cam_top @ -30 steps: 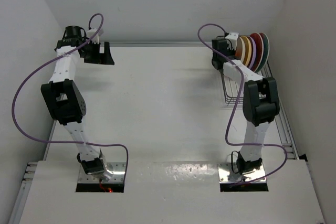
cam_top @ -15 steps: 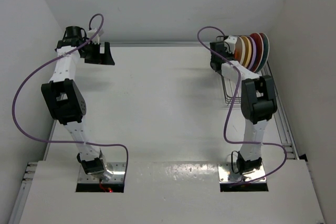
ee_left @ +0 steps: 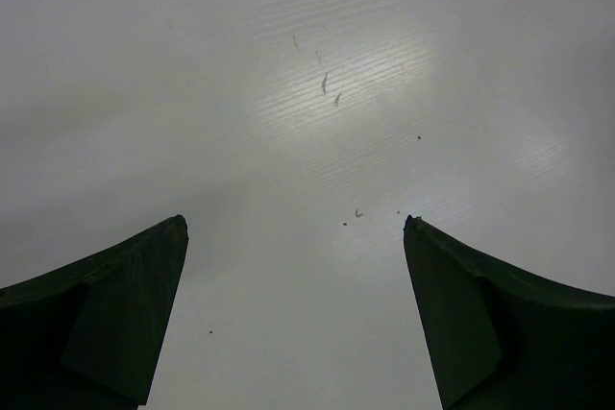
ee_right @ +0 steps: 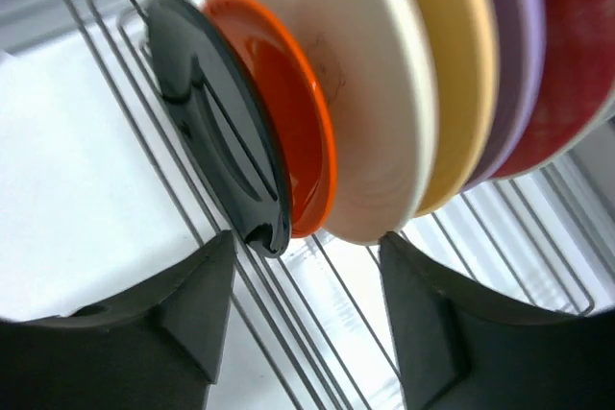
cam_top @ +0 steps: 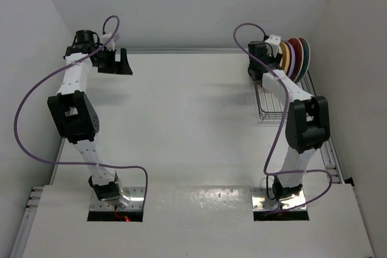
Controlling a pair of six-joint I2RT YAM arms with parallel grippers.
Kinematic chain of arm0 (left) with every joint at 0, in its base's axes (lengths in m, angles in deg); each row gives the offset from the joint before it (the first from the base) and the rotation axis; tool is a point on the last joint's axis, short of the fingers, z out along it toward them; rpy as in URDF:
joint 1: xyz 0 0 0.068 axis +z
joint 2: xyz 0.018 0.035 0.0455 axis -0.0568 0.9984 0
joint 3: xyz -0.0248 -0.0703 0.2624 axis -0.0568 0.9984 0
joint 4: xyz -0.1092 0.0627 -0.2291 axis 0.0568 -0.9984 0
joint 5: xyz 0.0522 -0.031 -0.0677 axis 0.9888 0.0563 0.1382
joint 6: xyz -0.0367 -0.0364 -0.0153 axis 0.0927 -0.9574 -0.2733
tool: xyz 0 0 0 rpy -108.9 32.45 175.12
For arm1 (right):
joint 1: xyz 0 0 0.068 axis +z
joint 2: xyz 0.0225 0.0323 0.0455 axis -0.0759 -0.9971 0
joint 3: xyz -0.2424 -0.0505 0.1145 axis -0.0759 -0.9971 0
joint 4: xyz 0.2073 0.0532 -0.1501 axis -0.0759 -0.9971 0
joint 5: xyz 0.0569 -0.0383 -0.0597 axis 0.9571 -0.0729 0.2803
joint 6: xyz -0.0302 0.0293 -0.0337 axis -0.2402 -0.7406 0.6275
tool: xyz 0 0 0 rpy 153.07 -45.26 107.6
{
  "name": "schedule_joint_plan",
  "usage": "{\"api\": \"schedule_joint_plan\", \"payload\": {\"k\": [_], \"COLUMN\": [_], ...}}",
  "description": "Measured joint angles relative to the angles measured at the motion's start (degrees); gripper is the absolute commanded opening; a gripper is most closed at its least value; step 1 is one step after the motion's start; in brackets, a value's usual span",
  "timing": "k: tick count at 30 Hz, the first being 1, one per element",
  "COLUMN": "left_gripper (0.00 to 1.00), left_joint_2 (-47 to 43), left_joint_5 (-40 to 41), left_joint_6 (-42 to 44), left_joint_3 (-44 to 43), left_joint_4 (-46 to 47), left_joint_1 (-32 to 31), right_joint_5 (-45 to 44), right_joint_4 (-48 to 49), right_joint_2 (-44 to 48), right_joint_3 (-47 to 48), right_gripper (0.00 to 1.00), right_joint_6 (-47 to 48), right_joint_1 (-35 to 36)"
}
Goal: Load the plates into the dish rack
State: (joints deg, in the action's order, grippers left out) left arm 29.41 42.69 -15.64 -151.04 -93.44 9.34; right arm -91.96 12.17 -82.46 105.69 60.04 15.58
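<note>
The plates (ee_right: pixel 375 93) stand packed at the far end of the rack (cam_top: pixel 266 98), leaving its near slots free. The black plate (ee_right: pixel 216 132) sits just before the parted right gripper (ee_right: pixel 306 247); the left gripper (ee_left: pixel 293 223) hangs over bare table (ee_left: pixel 317 93)

Robotics lab test cell: plain white wall panels (cam_top: pixel 181 4) enclose a white desk (cam_top: pixel 181 125); left arm (cam_top: pixel 72 113) and right arm (cam_top: pixel 305 126) are bolted down, trailing purple cables (cam_top: pixel 17 119), beside an aluminium rail (cam_top: pixel 331 149).

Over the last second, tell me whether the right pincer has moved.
Yes. In the top view the right pincer has shifted rightward, beside the plates standing in the dish rack, which stayed put.
</note>
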Motion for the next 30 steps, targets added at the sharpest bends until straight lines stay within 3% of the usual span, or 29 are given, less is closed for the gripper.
{"api": "schedule_joint_plan", "payload": {"k": [6,10,13,23,30], "left_gripper": [0.99,0.99,0.99,0.99,0.99], "left_joint_2": [0.0,-0.2,-1.4,-9.0,-13.9], "left_joint_5": [0.3,1.6,2.7,10.6,18.5], "left_joint_6": [0.0,0.1,0.5,2.1,4.7], "left_joint_3": [0.0,0.0,0.6,9.9,21.5], "left_joint_4": [0.0,0.0,0.3,1.0,2.6], "left_joint_1": [0.0,0.0,0.0,-1.0,-9.9], "right_joint_5": [4.7,13.2,21.4,36.9,44.7], "right_joint_4": [0.8,1.9,1.0,-13.7,-22.8], "right_joint_2": [10.2,19.0,25.4,41.1,49.6], "right_joint_3": [-2.3,-4.9,-7.2,-27.9,-41.5], "right_gripper": [1.0,1.0,1.0,1.0,1.0], "right_joint_6": [2.3,2.0,-0.9,-13.0,-15.1], "right_joint_1": [-0.4,-2.6,-8.3,-28.7,-32.9]}}
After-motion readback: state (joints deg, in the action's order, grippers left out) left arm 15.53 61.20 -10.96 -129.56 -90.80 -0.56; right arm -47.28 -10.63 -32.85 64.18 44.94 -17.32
